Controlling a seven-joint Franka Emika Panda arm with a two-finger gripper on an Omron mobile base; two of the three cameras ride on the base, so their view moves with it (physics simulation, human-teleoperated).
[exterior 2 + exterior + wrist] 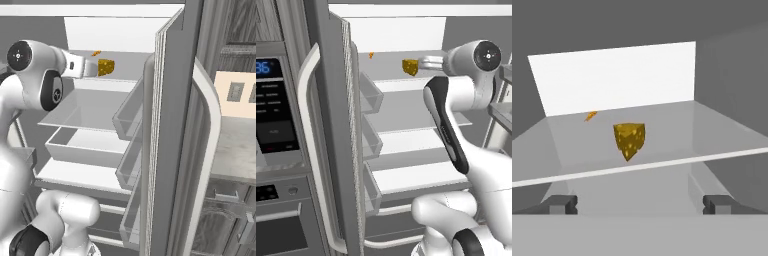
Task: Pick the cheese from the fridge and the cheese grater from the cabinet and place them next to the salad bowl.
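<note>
Hand view has the tool (639, 202), fingers apart, short of the small yellow-orange holed cheese wedge (629, 140) on the fridge's top glass shelf (722, 135); advancing low risks striking the shelf's front edge.

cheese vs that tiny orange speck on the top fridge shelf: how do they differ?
Size: the cheese is a chunky wedge, while the orange speck is a thin sliver, far smaller. Colour: the cheese is yellow-gold with pale holes and the speck is plain orange. Position: the cheese sits nearer the open gripper, the speck further back. Both rest on the same glass shelf of the fridge.
</note>
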